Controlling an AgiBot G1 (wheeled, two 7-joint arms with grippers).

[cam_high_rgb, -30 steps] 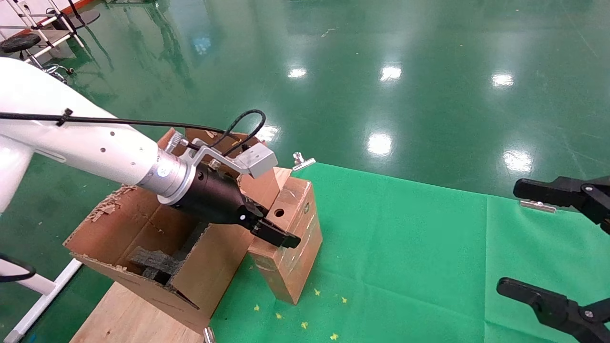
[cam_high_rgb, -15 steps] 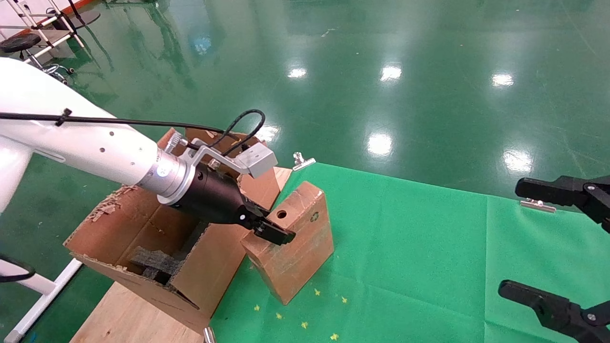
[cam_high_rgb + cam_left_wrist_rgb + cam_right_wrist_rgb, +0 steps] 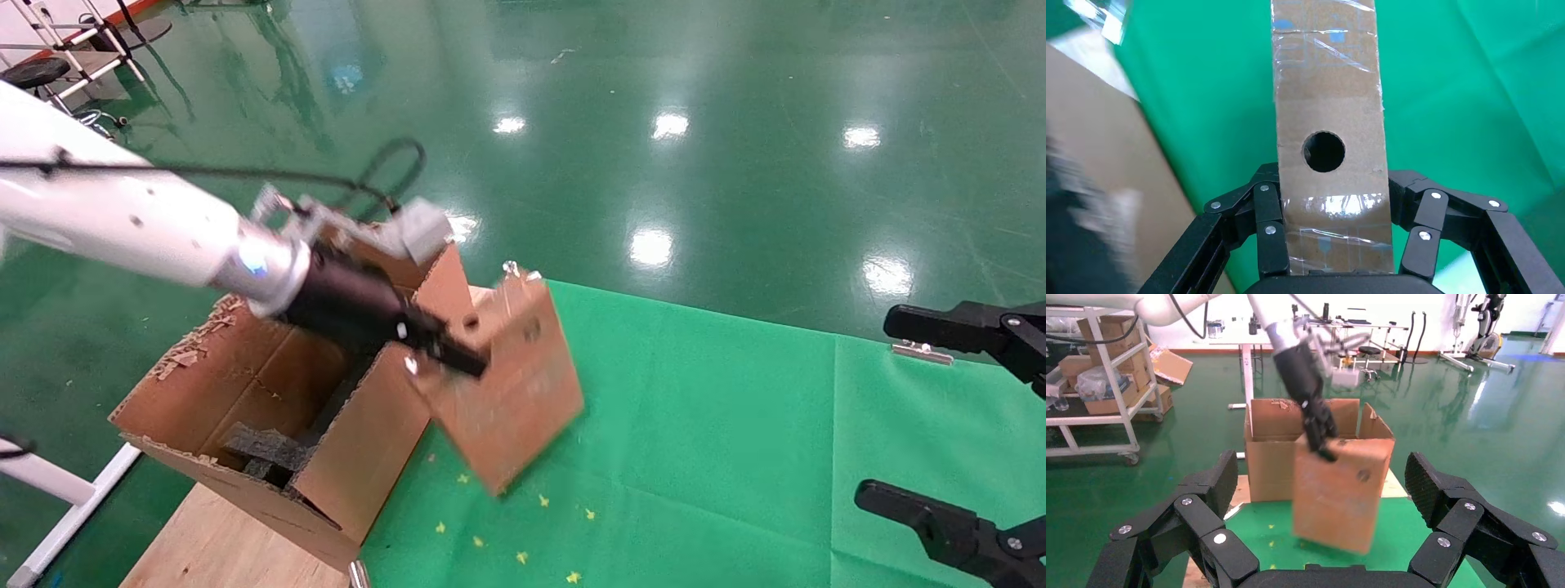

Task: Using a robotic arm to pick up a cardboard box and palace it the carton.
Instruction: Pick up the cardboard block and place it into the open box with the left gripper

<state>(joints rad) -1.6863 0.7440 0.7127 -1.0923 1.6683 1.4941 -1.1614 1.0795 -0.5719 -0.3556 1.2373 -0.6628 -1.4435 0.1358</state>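
The cardboard box (image 3: 507, 392) is gripped at its top end by the left claw (image 3: 445, 355), held tilted clear of the green tabletop (image 3: 735, 425), beside the carton (image 3: 270, 408). The right claw (image 3: 964, 425) is parked, spread wide.

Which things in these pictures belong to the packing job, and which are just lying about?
Job things:
- small box, clamped in the left tool
- big carton, torn flaps, foam inside

Lying about:
- green cloth
- metal clip
- right tool, parked, open
- wooden board
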